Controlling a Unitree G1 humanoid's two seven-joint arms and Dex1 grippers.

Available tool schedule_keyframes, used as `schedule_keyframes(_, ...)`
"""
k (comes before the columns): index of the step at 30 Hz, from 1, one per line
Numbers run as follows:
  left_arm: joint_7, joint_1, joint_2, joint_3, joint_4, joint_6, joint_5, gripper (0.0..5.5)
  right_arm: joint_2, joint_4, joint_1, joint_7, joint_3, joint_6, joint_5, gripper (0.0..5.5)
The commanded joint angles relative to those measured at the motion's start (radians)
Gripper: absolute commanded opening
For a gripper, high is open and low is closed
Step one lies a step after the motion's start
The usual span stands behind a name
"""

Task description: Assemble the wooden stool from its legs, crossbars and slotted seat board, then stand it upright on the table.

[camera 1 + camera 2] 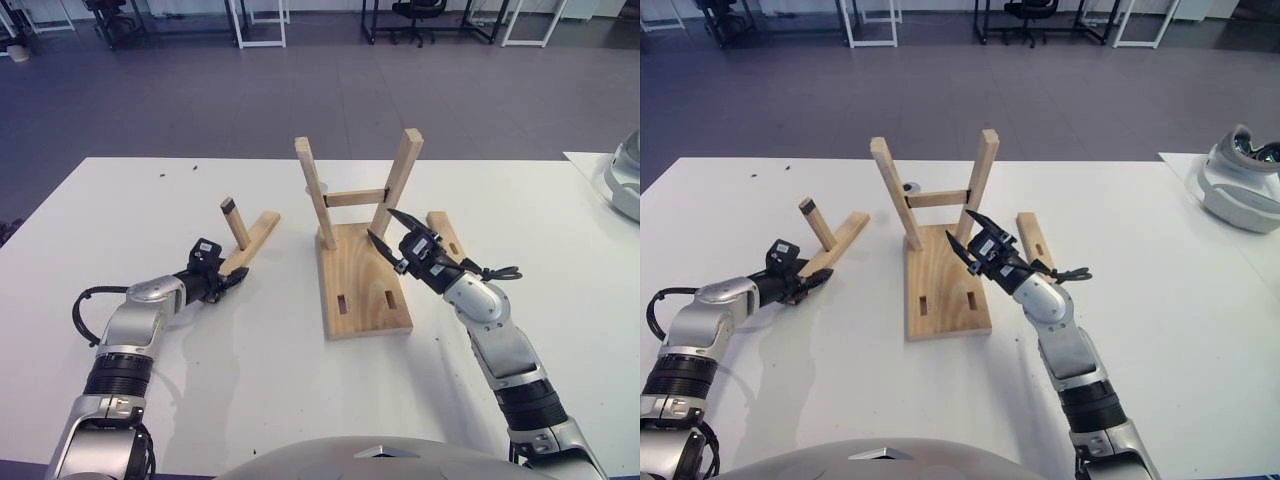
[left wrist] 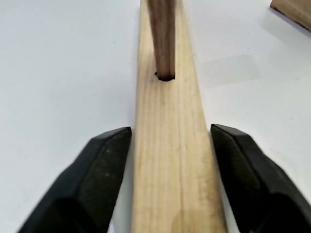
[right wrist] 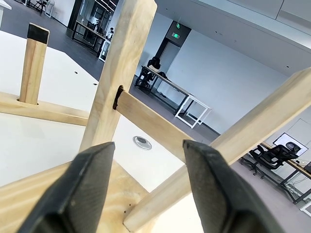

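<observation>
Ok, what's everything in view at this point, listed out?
seat board: one, pale wood, flat mid-table, two near slots empty
upright legs: two, pale wood, standing in the board's far end
crossbar: one, pale wood, joining the upright legs
left leg: one, pale wood, lying left of the board
short crossbar: one, dark-tipped, standing in the left leg
loose leg: one, pale wood, lying right of the board
headset: one, white-grey, far right
table: one, white
left gripper: open, astride the left leg
right gripper: open, beside the right-hand upright leg

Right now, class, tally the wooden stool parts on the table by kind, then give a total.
Legs: 4, two upright and two lying flat
Crossbars: 2
Seat board: 1
Total: 7
</observation>
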Motion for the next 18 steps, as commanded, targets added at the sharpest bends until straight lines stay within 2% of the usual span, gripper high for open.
schedule_keyframes(1, -0.019, 0.021, 0.016, -0.011, 0.022, -0.008, 0.024, 2.28, 0.002, 0.004, -0.003, -0.007, -0.006, 0.020, 0.001, 2.62)
schedule_keyframes(4, -0.031, 0.014, 0.013, 0.038, 0.027, -0.047, -0.008, 2.03, 0.025, -0.006, -0.033, 0.002, -0.076, 0.108, 0.108, 2.62)
schedule_keyframes(8, -0.061, -0.074, -0.010, 0.228, -0.096, -0.148, -0.178, 2.03, 0.048, -0.138, -0.169, 0.047, -0.269, 0.372, 0.546, 2.62)
schedule_keyframes(10, -0.043, -0.144, -0.011, 0.276, -0.210, -0.142, -0.246, 2.03, 0.069, -0.173, -0.289, 0.003, -0.337, 0.512, 0.759, 2.90)
schedule_keyframes(11, -0.039, -0.174, -0.008, 0.278, -0.264, -0.134, -0.267, 2.03, 0.083, -0.174, -0.346, -0.031, -0.357, 0.562, 0.835, 3.16)
schedule_keyframes(14, -0.011, -0.265, -0.033, 0.220, -0.426, -0.078, -0.314, 2.03, 0.156, -0.115, -0.544, -0.169, -0.397, 0.676, 1.022, 3.22)
schedule_keyframes(18, -0.024, -0.305, -0.078, 0.039, -0.585, -0.023, -0.317, 2.03, 0.245, -0.026, -0.676, -0.306, -0.418, 0.759, 1.165, 3.22)
